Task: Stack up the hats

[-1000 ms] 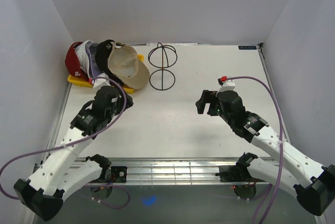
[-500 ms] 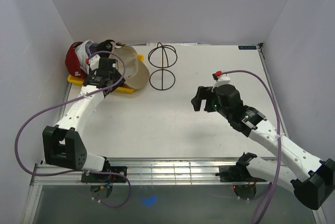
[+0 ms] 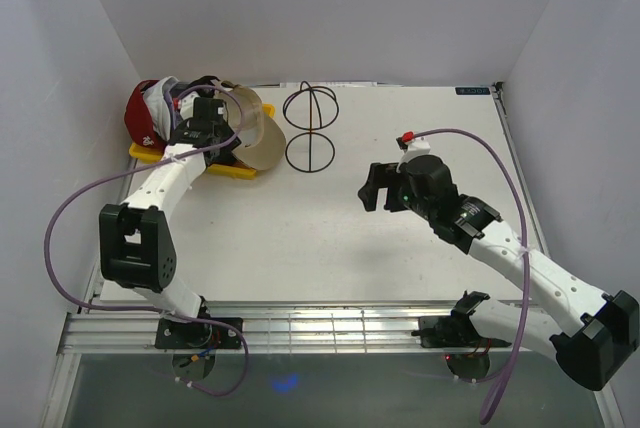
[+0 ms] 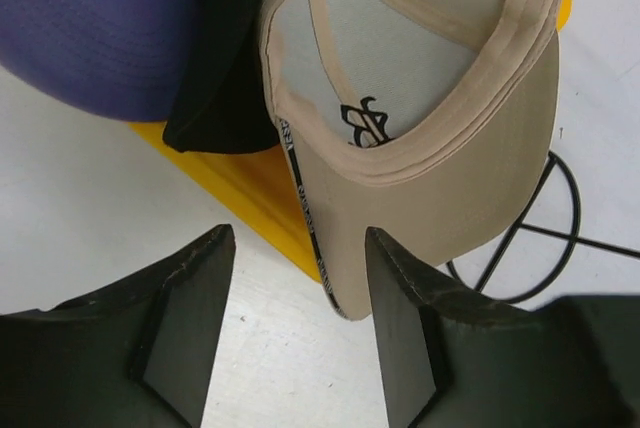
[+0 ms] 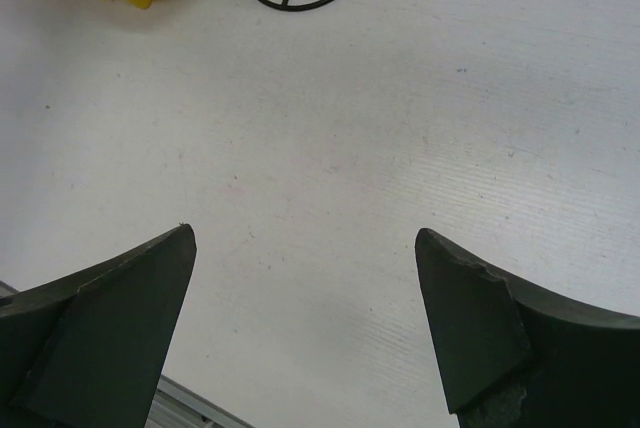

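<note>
1. The left arm rises from its base at the near edge of the table (image 3: 330, 248), bends sharply at the elbow by the left edge, and stretches its forearm toward the far left corner.
2. The left gripper (image 3: 205, 120) hangs over the pile of caps there, pointing down at the near edge of the yellow tray (image 4: 250, 188).
3. In the left wrist view its jaws stand apart with a clear gap. The brim edge of the beige cap (image 4: 430, 148) runs down into that gap, and neither finger (image 4: 190, 308) presses on it.
4. The caps lie in an overlapping row on the tray in the far left corner. The red cap (image 3: 140, 120) is at the left end and the white cap (image 3: 156, 98) just beside it.
5. Next come the lavender cap (image 4: 80, 38) and the black cap (image 4: 225, 78), then the beige one at the right end. The beige cap is turned so its lining faces up.
6. A black wire stand (image 3: 310, 128) stands just right of the beige cap, close to its brim.
7. The right arm reaches from the near right corner in a long slant toward the middle of the table, its wrist turned to the left.
8. The right gripper (image 3: 372, 188) hovers above bare table with its jaws spread wide and nothing between them, well apart from the caps.
</note>
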Controlling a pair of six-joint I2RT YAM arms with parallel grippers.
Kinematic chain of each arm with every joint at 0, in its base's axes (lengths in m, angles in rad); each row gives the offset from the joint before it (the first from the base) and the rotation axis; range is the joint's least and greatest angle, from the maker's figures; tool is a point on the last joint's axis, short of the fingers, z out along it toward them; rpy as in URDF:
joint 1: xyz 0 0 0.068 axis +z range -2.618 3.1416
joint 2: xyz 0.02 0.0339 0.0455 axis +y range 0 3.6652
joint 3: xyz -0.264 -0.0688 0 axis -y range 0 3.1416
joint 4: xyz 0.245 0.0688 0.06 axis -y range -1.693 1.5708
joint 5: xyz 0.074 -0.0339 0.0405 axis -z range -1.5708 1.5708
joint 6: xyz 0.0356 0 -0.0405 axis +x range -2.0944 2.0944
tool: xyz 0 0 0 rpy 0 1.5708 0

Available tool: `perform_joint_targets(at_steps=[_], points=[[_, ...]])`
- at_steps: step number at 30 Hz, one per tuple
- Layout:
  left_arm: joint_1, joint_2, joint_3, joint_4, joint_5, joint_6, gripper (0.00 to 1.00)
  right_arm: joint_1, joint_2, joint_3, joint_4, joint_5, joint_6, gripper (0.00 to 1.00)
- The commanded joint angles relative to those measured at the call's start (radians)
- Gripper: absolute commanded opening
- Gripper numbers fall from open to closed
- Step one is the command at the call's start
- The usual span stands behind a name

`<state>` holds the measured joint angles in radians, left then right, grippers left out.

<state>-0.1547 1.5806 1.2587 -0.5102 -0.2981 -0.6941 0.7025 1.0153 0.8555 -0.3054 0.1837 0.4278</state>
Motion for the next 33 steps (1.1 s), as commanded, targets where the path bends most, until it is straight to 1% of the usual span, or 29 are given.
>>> perform_joint_targets(at_steps=[1,2,3,4,6,9,12,13,14,16,17,21,23,24,26,28,33], points=[[0.012,0.031,0.047,0.053,0.004,0.018,0.61,0.002,0.006,0.065,0.005,-0.013,-0.026,0.96],[0.011,0.044,0.059,0.056,0.005,0.018,0.57,0.002,0.008,0.069,0.0,-0.013,-0.026,0.96],[0.012,0.054,0.067,0.061,0.007,0.025,0.51,0.002,0.011,0.073,-0.006,-0.015,-0.029,0.96],[0.012,0.07,0.074,0.059,0.007,0.028,0.49,0.002,0.011,0.079,-0.014,-0.013,-0.031,0.96],[0.014,0.111,0.1,0.047,-0.003,0.03,0.46,0.003,0.011,0.096,-0.03,-0.009,-0.037,0.96],[0.015,0.121,0.11,0.058,-0.009,0.033,0.45,0.002,0.012,0.108,-0.037,-0.013,-0.044,0.96],[0.015,0.137,0.123,0.059,-0.01,0.047,0.4,0.002,0.029,0.126,-0.034,-0.038,-0.057,0.96],[0.017,0.142,0.126,0.058,-0.01,0.057,0.32,0.002,0.035,0.134,-0.034,-0.056,-0.061,0.97],[0.017,0.147,0.13,0.056,-0.01,0.061,0.27,0.003,0.043,0.143,-0.034,-0.065,-0.066,0.97],[0.017,0.148,0.145,0.042,-0.01,0.068,0.14,0.003,0.066,0.162,-0.034,-0.095,-0.08,0.99],[0.017,0.144,0.151,0.039,-0.009,0.08,0.0,0.006,0.074,0.168,-0.032,-0.099,-0.081,1.0],[0.017,0.095,0.179,0.029,-0.016,0.128,0.0,0.011,0.123,0.203,-0.027,-0.113,-0.104,0.93],[0.018,0.075,0.231,0.007,-0.021,0.148,0.0,0.014,0.143,0.238,-0.035,-0.122,-0.121,0.91],[0.017,0.073,0.254,-0.029,-0.019,0.166,0.0,0.02,0.161,0.25,-0.034,-0.124,-0.126,0.89],[0.017,0.076,0.321,-0.091,-0.012,0.185,0.0,0.025,0.193,0.29,-0.035,-0.127,-0.133,0.88],[0.017,0.075,0.352,-0.125,-0.015,0.202,0.0,0.04,0.215,0.327,-0.038,-0.128,-0.136,0.86],[0.017,0.032,0.378,-0.186,0.016,0.228,0.0,0.081,0.284,0.399,-0.04,-0.11,-0.141,0.85]])
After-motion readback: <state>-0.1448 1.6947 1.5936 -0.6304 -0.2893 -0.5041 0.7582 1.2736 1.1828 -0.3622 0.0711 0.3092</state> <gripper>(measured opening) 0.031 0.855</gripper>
